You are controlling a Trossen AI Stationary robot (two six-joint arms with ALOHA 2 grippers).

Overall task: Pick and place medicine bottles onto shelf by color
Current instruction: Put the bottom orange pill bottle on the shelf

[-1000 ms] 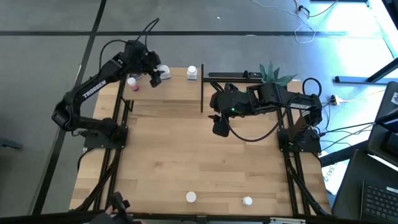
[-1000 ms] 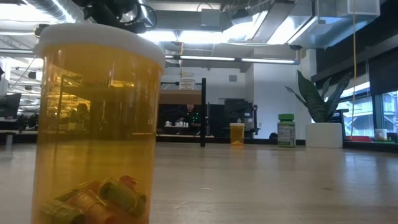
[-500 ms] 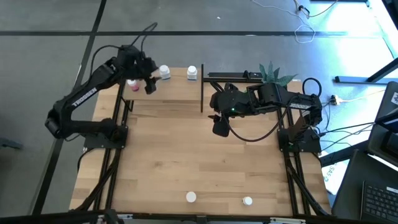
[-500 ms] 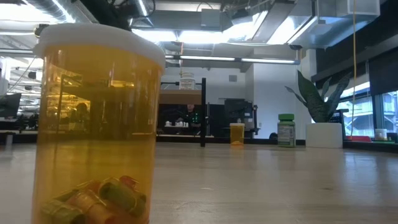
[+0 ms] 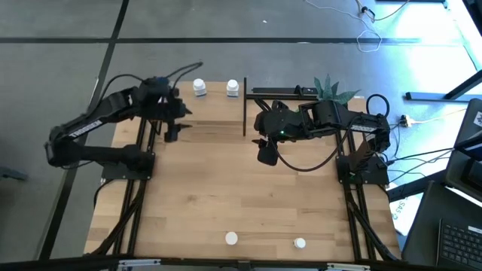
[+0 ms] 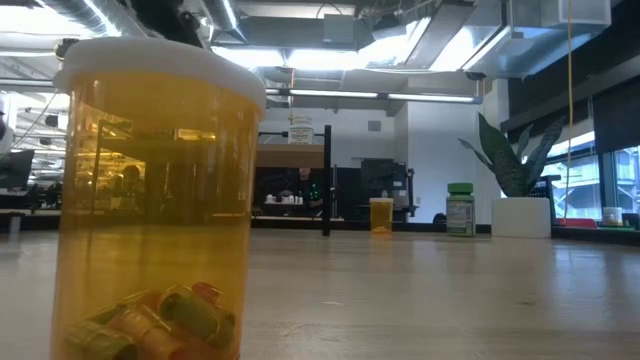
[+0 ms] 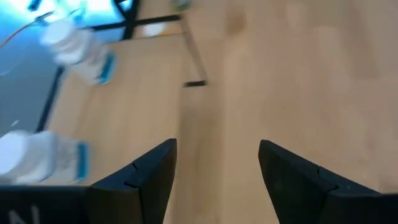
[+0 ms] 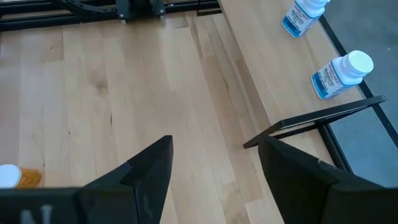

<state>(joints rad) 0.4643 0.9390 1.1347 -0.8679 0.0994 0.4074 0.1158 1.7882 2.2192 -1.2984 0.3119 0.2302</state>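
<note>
Two blue-labelled bottles [image 8: 339, 73] upright on shelf [image 5: 211, 113], caps up.

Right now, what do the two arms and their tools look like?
Both arms are dark, jointed metal. The left arm carries white lettering along one link, and a thin black cable loops off near its tool. The right arm trails black cables; a small green light glows near its tool. Each tool ends in two flat, angular black fingers.

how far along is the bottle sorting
Two blue-labelled bottles already stand on the shelf. Nothing is in hand: the left gripper and right gripper are both open and empty. Two bottles wait at the table's near edge.
</note>
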